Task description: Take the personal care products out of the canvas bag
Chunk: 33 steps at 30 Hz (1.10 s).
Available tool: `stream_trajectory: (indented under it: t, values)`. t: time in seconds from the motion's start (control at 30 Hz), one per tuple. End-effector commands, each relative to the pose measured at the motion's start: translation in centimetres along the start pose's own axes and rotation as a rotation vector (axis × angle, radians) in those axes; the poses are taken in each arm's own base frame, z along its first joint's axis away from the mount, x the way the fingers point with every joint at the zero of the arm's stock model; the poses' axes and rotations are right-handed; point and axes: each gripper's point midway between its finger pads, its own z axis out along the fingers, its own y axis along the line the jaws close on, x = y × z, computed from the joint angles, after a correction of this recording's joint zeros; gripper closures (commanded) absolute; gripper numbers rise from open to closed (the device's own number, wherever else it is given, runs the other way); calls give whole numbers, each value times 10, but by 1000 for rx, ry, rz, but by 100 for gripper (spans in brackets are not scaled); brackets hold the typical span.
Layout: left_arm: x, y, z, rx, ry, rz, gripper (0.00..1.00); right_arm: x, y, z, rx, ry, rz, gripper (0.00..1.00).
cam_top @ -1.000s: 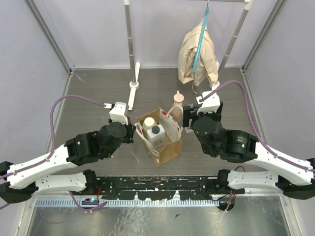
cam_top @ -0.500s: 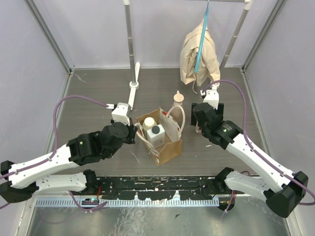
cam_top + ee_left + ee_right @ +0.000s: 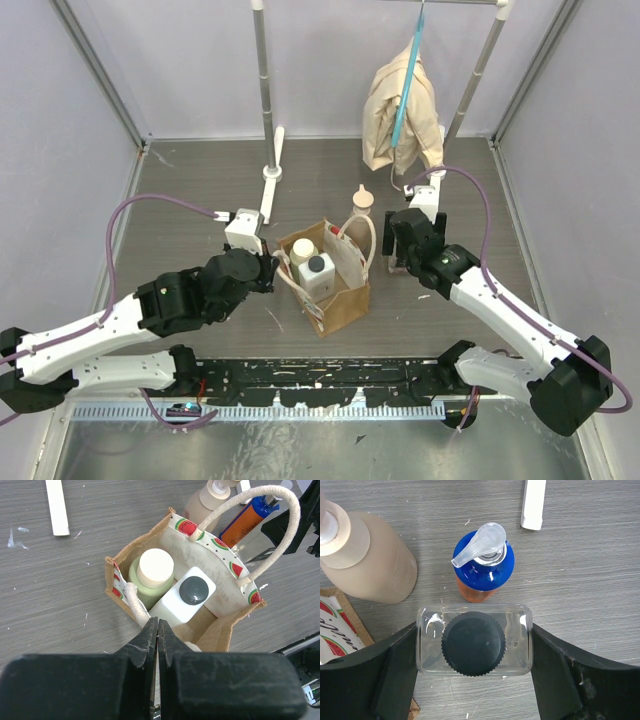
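The tan canvas bag (image 3: 340,295) stands mid-table; its wall shows in the left wrist view (image 3: 220,635). Inside it are a cream-capped bottle (image 3: 155,567) and a white bottle with a dark grey cap (image 3: 192,591). My left gripper (image 3: 158,626) is shut on the bag's near cream handle. My right gripper (image 3: 474,642) is shut on a clear bottle with a black cap (image 3: 473,641), right of the bag (image 3: 402,258). Just beyond it stand the blue bottle with an orange band (image 3: 482,567) and the beige pump-top bottle (image 3: 370,560).
A beige cloth on a blue hanger (image 3: 400,115) hangs at the back right from a rack. A rack pole (image 3: 263,90) and its white base bar (image 3: 272,185) stand behind the bag. The bar's end shows in the left wrist view.
My right arm has come down beside the bag, and now sits over the spot by the blue bottle. My left gripper has stayed on the bag.
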Motion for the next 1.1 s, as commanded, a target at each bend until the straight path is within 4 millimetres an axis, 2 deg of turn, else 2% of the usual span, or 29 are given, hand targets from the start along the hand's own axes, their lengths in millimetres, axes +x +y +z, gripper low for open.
stream_trajectory:
  t: [0.0, 0.07, 0.23, 0.53, 0.73, 0.8, 0.9, 1.0, 1.07]
  values:
    - [2, 4, 1, -11, -8, -13, 90, -54, 7, -6, -28, -173, 124, 40]
    - [3, 3, 2, -11, -5, -12, 90, -52, 7, -5, -28, -164, 118, 40]
    - [4, 4, 2, -14, 0, -12, 90, -44, 6, -3, -21, -134, 99, 23]
    - [6, 5, 1, -16, 1, -17, 90, -43, 7, -3, -21, -123, 91, 12]
    - [5, 7, 0, -18, -5, -23, 91, -51, 2, -8, -7, -137, 95, 0]
    - [6, 7, 0, -19, -3, -21, 90, -64, 3, -20, -24, -167, 115, 0]
    - [5, 8, 1, -24, -7, -20, 90, -92, 8, -50, -58, -289, 120, 0]
    - [5, 4, 4, -20, -8, -18, 90, -107, 20, -76, -25, -355, 31, 0]
    - [6, 0, 6, -13, 0, -15, 90, -111, 41, -89, -61, -385, -29, 0]
